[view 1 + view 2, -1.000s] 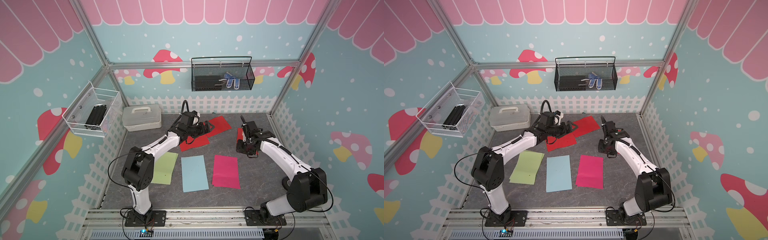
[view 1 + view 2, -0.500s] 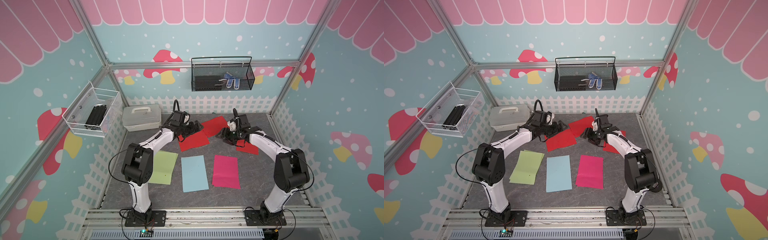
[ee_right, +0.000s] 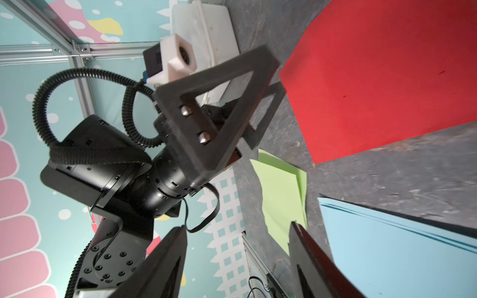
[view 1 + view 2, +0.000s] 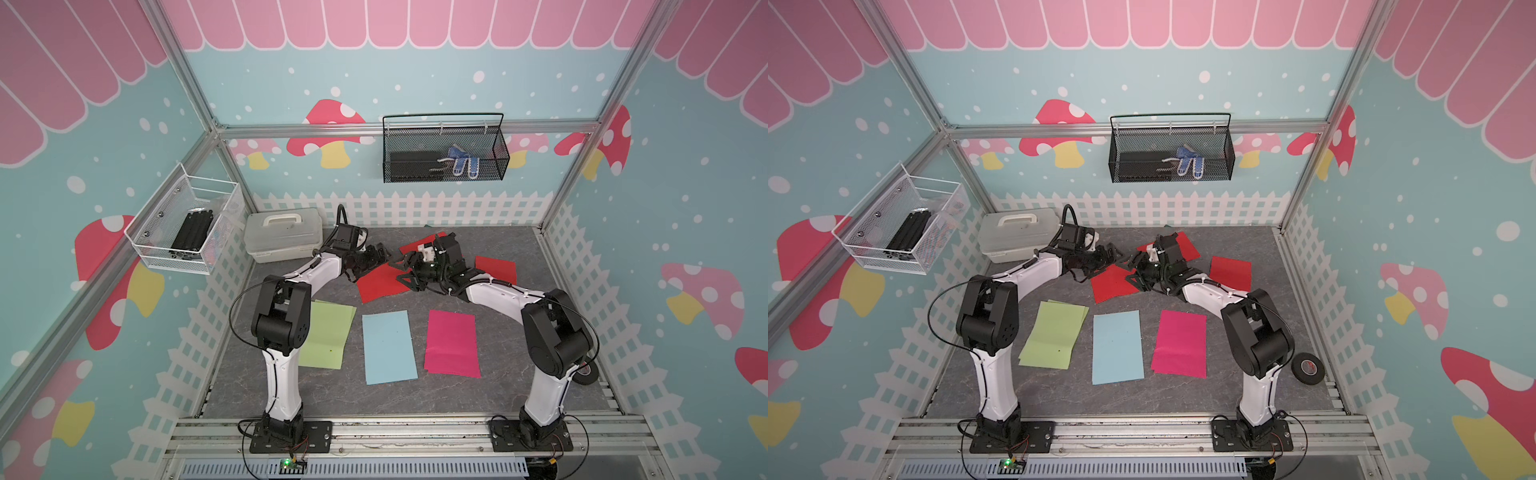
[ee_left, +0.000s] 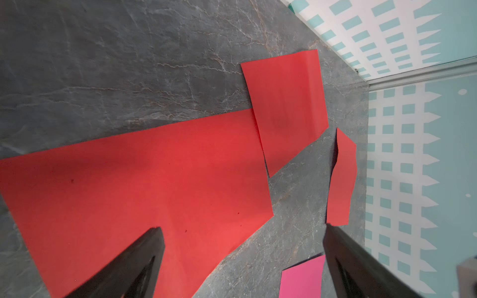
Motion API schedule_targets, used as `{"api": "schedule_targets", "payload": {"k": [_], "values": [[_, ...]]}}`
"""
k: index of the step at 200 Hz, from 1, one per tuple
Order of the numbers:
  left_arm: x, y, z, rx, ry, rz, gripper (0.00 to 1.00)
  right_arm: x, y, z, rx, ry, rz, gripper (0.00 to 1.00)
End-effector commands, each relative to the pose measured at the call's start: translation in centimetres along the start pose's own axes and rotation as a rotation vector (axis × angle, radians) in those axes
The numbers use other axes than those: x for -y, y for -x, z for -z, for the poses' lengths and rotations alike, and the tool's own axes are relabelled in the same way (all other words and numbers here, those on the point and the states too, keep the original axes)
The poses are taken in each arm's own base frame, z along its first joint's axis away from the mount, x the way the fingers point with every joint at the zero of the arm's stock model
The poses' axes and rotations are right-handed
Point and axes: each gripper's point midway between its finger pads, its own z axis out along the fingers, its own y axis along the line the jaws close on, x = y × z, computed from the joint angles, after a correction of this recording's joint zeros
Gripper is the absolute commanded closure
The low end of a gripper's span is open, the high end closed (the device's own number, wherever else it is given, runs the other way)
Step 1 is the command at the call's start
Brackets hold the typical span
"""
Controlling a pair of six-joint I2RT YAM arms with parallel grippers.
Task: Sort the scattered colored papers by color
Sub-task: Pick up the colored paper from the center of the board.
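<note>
The colored papers lie flat on the grey tabletop (image 4: 478,399). Near the front, side by side, are a light green stack (image 4: 326,334), a light blue stack (image 4: 388,347) and a magenta sheet (image 4: 452,344). Three red sheets lie farther back: one in the middle (image 4: 380,284), one behind it (image 4: 417,245), one to the right (image 4: 496,268). My left gripper (image 4: 384,257) hangs open over the middle red sheet's far edge (image 5: 142,185), holding nothing. My right gripper (image 4: 402,271) faces it closely from the right, open and empty (image 3: 237,225).
A white lidded box (image 4: 284,239) stands at the back left, just behind my left arm. A black tape roll (image 4: 1308,368) lies at the right edge beside my right arm. A black wire basket (image 4: 444,153) and a white one (image 4: 187,232) hang on the walls.
My right arm has swung left from the right-hand red sheet to the middle and now faces the left gripper. That red sheet lies uncovered. The left gripper drew back slightly leftward.
</note>
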Motion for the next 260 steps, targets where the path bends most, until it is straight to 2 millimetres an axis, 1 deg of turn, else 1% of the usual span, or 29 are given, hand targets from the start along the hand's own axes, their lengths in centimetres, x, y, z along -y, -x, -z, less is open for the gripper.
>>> {"api": "schedule_targets", "payload": {"k": [1, 12, 14, 16, 41, 49, 55, 66, 72, 87, 102, 117, 129, 144, 165, 181, 198, 217, 237, 260], "values": [[0.0, 1.5, 0.0, 0.022, -0.002, -0.049, 0.01, -1.4, 0.7, -0.8, 0.030, 0.037, -0.056, 0.34], [-0.5, 2.0, -0.2, 0.022, -0.002, -0.041, 0.01, -1.7, 0.3, -1.0, 0.023, 0.044, -0.057, 0.35], [-0.5, 2.3, -0.1, 0.027, -0.006, -0.041, 0.01, -0.6, 0.5, -1.6, 0.020, 0.024, -0.072, 0.35], [-0.5, 2.4, -0.2, 0.029, -0.006, -0.040, 0.01, -0.3, 0.4, -1.8, 0.017, 0.018, -0.077, 0.35], [-1.2, 4.0, -0.1, 0.048, -0.009, -0.031, 0.01, 0.8, 0.1, -2.1, 0.015, -0.002, -0.083, 0.35], [-1.4, 4.4, 0.0, 0.049, -0.007, -0.024, 0.01, 1.6, -0.1, -2.0, 0.016, -0.024, -0.085, 0.35], [-1.6, 4.6, 0.0, 0.046, -0.006, -0.020, 0.01, 2.0, -0.1, -1.9, 0.017, -0.036, -0.077, 0.36], [-2.0, 4.7, 0.1, 0.041, 0.001, -0.021, 0.01, 3.1, -0.4, -1.8, 0.005, -0.084, -0.046, 0.41], [-2.2, 4.7, 0.2, 0.036, 0.006, -0.022, 0.01, 4.1, -0.6, -1.7, -0.008, -0.137, -0.023, 0.43], [-2.5, 4.6, 0.3, 0.023, 0.009, -0.022, 0.01, 5.8, -1.0, -1.5, -0.050, -0.260, 0.038, 0.48], [-3.1, 4.6, 0.2, 0.018, 0.023, -0.024, 0.01, 6.6, -0.6, -1.7, -0.053, -0.296, 0.082, 0.53], [-3.6, 4.7, -0.1, 0.010, 0.024, -0.008, 0.02, 7.5, 0.0, -1.8, -0.062, -0.325, 0.076, 0.54], [-4.0, 4.8, -0.4, 0.008, 0.029, -0.004, 0.02, 8.0, -0.3, -2.2, -0.091, -0.319, 0.042, 0.54], [-4.1, 5.1, -0.9, 0.007, 0.025, -0.008, 0.01, 9.0, -0.8, -2.7, -0.112, -0.310, 0.004, 0.50], [-4.4, 5.8, -1.7, 0.007, 0.015, -0.005, 0.01, 9.8, -0.7, -3.1, -0.111, -0.303, -0.011, 0.50], [-4.5, 6.5, -2.2, 0.013, 0.006, -0.005, 0.01, 9.9, -0.6, -3.7, -0.121, -0.294, -0.010, 0.50], [-4.7, 6.8, -2.7, 0.012, -0.001, -0.005, 0.01, 10.1, -0.4, -4.2, -0.127, -0.293, -0.011, 0.50], [-4.8, 7.2, -3.2, 0.014, -0.003, -0.017, 0.01, 10.8, -0.2, -4.6, -0.132, -0.302, -0.019, 0.50], [-5.4, 7.2, -3.6, 0.000, 0.001, -0.001, 0.01, 11.2, -0.1, -4.5, -0.128, -0.310, -0.023, 0.50], [-6.2, 6.3, -3.9, -0.026, 0.021, 0.016, 0.01, 11.9, 0.7, -3.8, -0.107, -0.341, -0.006, 0.50]]}}
